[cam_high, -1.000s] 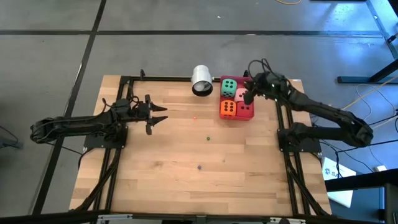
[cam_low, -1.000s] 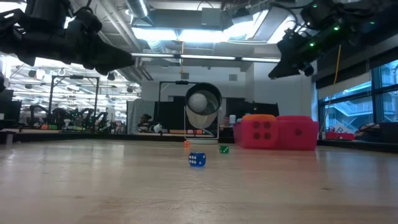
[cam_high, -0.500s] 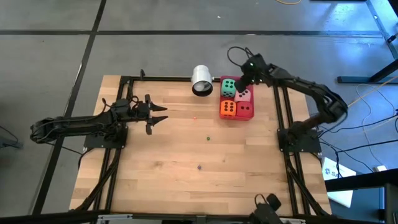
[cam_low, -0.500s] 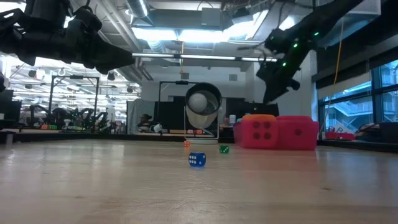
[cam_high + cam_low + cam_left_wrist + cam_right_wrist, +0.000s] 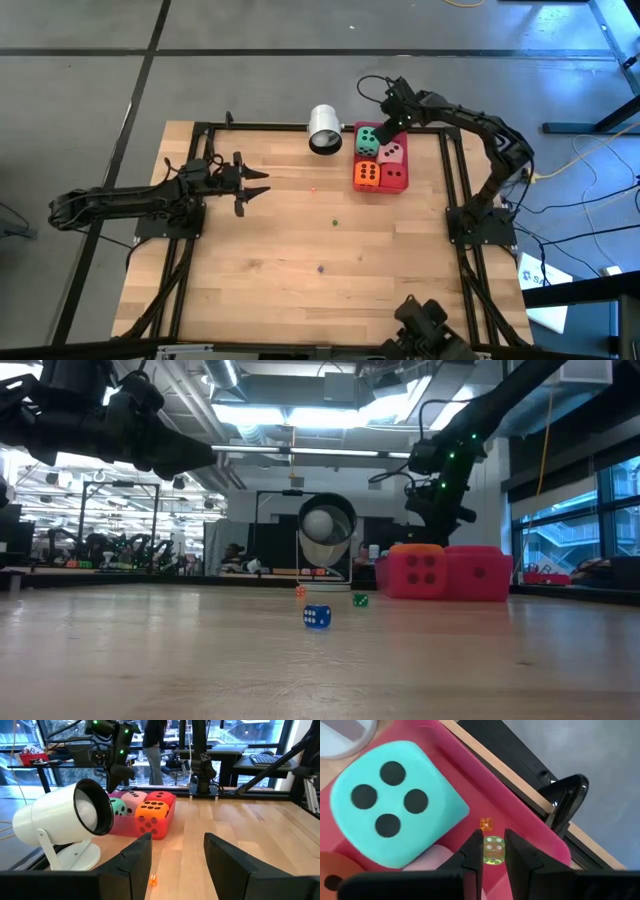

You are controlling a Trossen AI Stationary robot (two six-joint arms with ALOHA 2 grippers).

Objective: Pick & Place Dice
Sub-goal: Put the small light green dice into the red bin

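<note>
Four big soft dice sit in a flat red tray at the table's far right: green, pink, orange and red. My right gripper points steeply down over the tray's far side, beside the green die, and is shut on a tiny yellow-green die. A tiny orange die lies on the tray floor just beyond it. My left gripper hovers open at the table's left, level, pointing at the tray. My right gripper pinches the tiny yellow-green die by two opposite sides between its two fingertips. The fingers come from above, slanting steeply down. The die sits over the tray floor next to the big green die; whether it is clear of the floor, I cannot tell.
A white lamp stands on its base at the far edge, left of the tray, mouth toward the table. Tiny dice lie loose mid-table: orange, green, blue. Wide bare wood lies toward the near edge.
My right gripper has swung from over the tray's right side toward the table's far edge and a little left, sinking and tipping from a shallow slant to steeply downward. It now stands beside the green die. The big dice and my left arm have kept still.
</note>
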